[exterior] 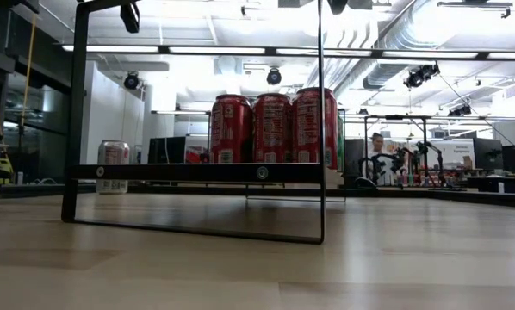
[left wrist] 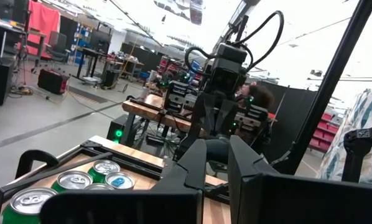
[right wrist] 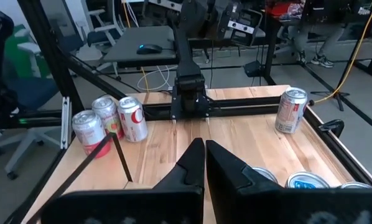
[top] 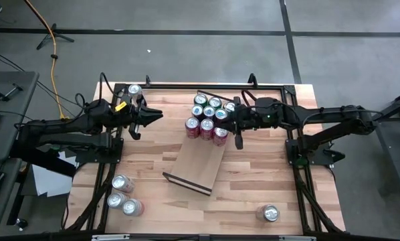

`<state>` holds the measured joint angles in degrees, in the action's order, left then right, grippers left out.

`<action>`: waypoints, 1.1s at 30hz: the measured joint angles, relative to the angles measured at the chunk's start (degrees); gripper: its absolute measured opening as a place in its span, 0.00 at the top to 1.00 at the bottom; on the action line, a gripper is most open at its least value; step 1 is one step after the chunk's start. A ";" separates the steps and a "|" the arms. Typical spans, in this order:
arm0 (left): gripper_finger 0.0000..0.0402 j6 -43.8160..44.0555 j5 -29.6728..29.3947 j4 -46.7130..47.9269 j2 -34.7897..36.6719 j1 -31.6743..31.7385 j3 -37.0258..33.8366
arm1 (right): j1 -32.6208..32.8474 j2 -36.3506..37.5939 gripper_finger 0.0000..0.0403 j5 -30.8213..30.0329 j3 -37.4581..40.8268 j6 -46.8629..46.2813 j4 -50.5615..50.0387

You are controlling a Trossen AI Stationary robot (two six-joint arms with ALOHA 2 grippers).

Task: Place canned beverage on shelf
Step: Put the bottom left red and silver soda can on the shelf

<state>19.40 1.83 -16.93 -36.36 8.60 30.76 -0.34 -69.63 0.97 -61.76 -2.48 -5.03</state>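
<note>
We take the shelf (top: 198, 165) as our landmark: it lies slantwise mid-counter, and a cluster of red and green cans (top: 208, 116) crowds its far end, apparently packed tight to leave the rest of the board free. The right tool (top: 238, 124) hovers just beside that cluster, fingers closed on nothing. The left tool (top: 150, 115), likewise closed and empty, waits well to the shelf's left. Loose cans lie apart from the shelf: three (top: 123, 196) near the counter's (top: 253, 194) left front corner, one (top: 270, 213) right of the shelf's near end, and one (top: 134, 90) behind the left tool. We judge these unshelved.
</note>
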 joint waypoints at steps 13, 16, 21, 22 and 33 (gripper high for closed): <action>1.00 -0.18 3.93 0.33 0.00 -0.04 0.02 | 0.00 -0.13 1.00 -0.04 0.00 -0.48 1.48; 1.00 -2.16 4.00 0.32 0.00 -0.02 0.02 | 0.00 -0.13 1.00 -0.07 0.00 -3.02 1.46; 1.00 -4.29 4.04 0.31 0.00 0.00 0.02 | 0.00 -0.13 1.00 -0.56 0.00 -5.21 1.44; 1.00 -4.75 4.04 0.32 0.00 -0.02 0.02 | 0.00 -0.13 1.00 -0.89 0.00 -5.21 1.44; 0.79 -6.60 3.56 1.06 0.00 0.00 0.02 | -0.02 -0.17 1.00 -4.22 0.00 -5.23 1.00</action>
<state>12.80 5.38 -15.87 -36.36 8.60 30.79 -0.36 -69.80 -3.25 -61.76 -7.70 -4.03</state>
